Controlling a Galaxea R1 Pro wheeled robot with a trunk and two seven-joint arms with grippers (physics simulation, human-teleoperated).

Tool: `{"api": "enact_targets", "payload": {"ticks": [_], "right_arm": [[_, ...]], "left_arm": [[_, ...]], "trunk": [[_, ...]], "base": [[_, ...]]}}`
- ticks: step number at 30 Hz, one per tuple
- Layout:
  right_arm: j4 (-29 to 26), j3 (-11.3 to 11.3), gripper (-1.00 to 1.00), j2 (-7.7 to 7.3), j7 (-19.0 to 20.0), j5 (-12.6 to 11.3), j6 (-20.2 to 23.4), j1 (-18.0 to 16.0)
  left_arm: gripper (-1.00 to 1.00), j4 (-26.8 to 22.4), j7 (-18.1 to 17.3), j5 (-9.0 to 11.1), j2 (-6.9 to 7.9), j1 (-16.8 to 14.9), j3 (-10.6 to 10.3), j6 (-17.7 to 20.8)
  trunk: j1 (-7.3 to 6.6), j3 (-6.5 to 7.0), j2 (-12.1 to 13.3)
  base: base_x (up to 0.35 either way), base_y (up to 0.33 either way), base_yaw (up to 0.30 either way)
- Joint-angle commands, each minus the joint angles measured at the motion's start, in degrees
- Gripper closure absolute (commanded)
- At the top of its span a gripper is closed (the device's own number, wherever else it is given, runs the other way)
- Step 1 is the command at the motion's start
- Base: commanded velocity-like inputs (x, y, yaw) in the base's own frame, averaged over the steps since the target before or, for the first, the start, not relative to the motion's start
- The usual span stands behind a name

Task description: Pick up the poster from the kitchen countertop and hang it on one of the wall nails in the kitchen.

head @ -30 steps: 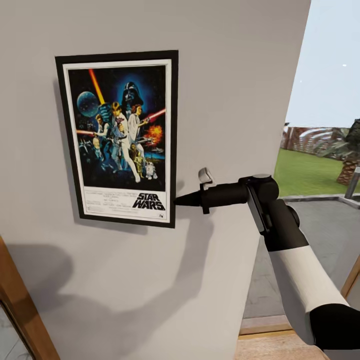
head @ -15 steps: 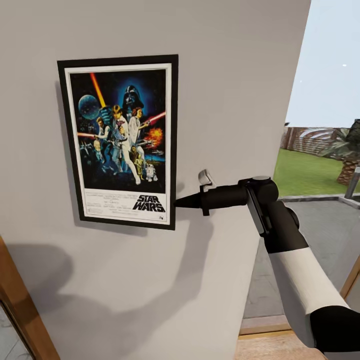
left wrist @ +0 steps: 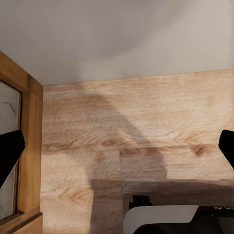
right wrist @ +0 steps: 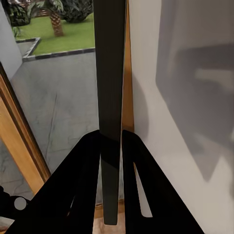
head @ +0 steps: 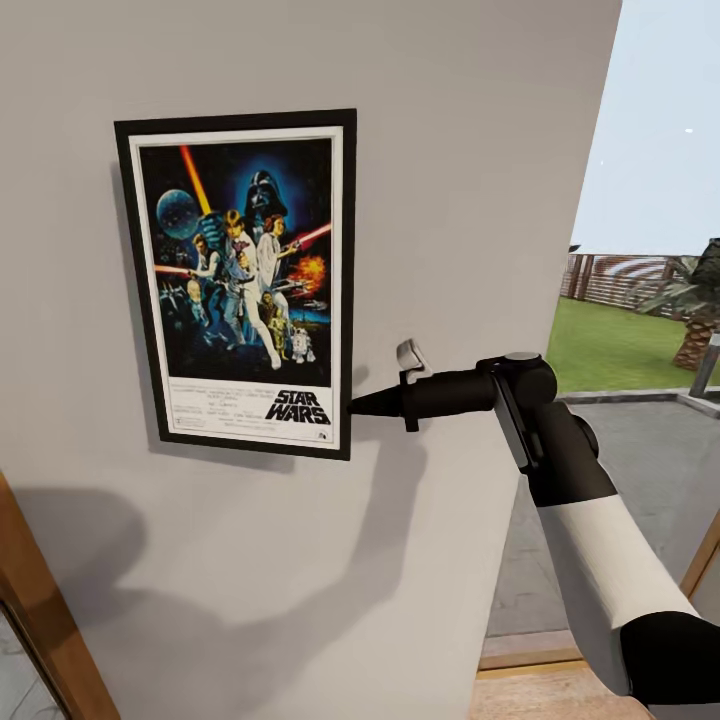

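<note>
Poster (head: 240,285) upright against grey wall (head: 460,150), frame edge (right wrist: 109,97) pinched at lower right corner by right gripper (head: 352,406). Left gripper (left wrist: 117,146) spread wide, fingertips (left wrist: 9,151) apart above wood floor (left wrist: 146,126).

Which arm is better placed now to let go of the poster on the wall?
The right: its tool is shut on the poster edge at the wall. The left tool faces the floor.
</note>
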Motion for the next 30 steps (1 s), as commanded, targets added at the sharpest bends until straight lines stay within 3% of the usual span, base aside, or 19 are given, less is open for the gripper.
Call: {"api": "enact_targets", "payload": {"ticks": [1,30], "right_arm": [[-0.01,0.04,1.0,-0.03,0.31,0.02,0.8,-0.02],[-0.01,0.04,1.0,-0.03,0.27,0.03,0.8,-0.02]], "left_arm": [[-1.0,-0.05,-0.02,0.02,-0.01,0.03,0.06,-0.09],[-1.0,0.04,-0.01,0.02,-0.01,0.03,0.06,-0.09]], "trunk": [[0.02,-0.01,-0.03],[0.02,-0.01,-0.03]], "base": [[0.0,0.0,0.0],[0.0,0.021,0.0]]}}
